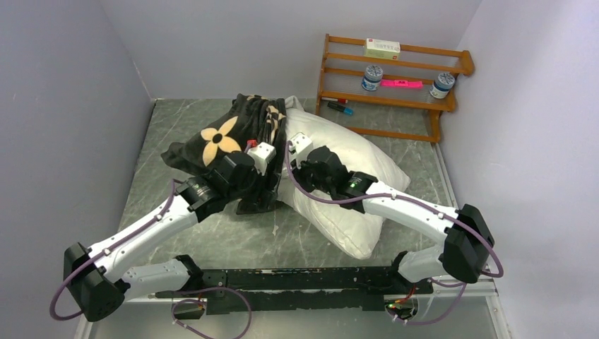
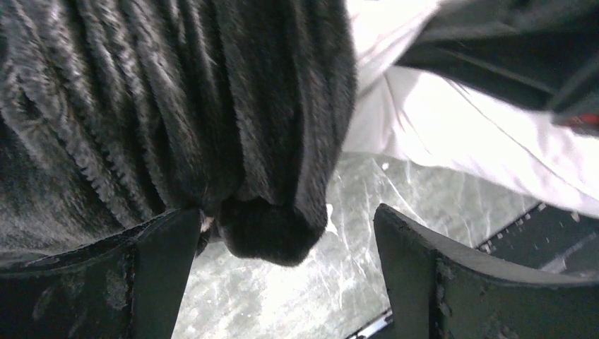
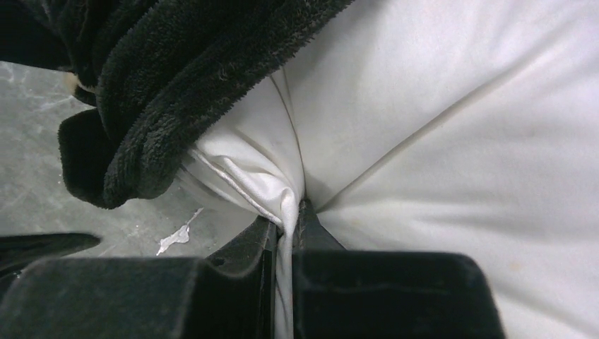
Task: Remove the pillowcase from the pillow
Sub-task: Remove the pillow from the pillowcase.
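Loosely, pillowcase [image 2: 176,106] edge hangs inside gaping left tool [image 2: 284,212].

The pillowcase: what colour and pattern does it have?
The pillowcase is black plush with a tan four-petal flower print. It shows best in the top external view.

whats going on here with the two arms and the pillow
Two robot arms are working a black flower-print pillowcase off a white pillow. The right claw is shut on a pinch of the pillow's fabric. The left claw is open around a bunched fold of the pillowcase, not gripping it. The case is gathered at the pillow's far left end; most of the pillow is bare.
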Available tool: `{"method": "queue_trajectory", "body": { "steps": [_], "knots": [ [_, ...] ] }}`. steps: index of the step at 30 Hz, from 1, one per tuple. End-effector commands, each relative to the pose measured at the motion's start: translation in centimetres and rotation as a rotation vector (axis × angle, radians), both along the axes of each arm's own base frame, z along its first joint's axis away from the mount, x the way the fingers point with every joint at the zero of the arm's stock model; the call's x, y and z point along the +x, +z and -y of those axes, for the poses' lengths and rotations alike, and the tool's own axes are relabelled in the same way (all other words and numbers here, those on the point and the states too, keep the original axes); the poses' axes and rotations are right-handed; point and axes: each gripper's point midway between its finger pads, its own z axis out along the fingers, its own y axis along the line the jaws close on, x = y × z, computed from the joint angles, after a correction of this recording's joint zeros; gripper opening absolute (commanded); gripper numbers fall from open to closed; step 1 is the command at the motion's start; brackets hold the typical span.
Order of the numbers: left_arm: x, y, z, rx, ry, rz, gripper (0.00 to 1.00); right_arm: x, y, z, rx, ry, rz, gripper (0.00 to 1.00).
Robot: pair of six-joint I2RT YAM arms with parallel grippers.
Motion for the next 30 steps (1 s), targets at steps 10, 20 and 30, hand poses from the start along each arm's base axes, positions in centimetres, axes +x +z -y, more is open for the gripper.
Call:
{"method": "queue_trajectory", "body": {
  "steps": [10, 20, 30],
  "knots": [
    [6.6, -0.2, -1.4, 0.098, 0.335, 0.197, 0.95, 0.1, 0.0, 3.3, 0.048, -0.117, -0.009, 0.0],
    [9.0, 0.9, -6.3, 0.327, 0.483, 0.295, 0.64, -0.8, 0.5, 6.2, 0.032, -0.165, -0.005, 0.0],
    [12.7, 3.3, -9.8, 0.305, 0.581, 0.32, 0.15, -1.7, 0.5, 9.4, 0.004, -0.23, -0.004, 0.0]
  ]
}}
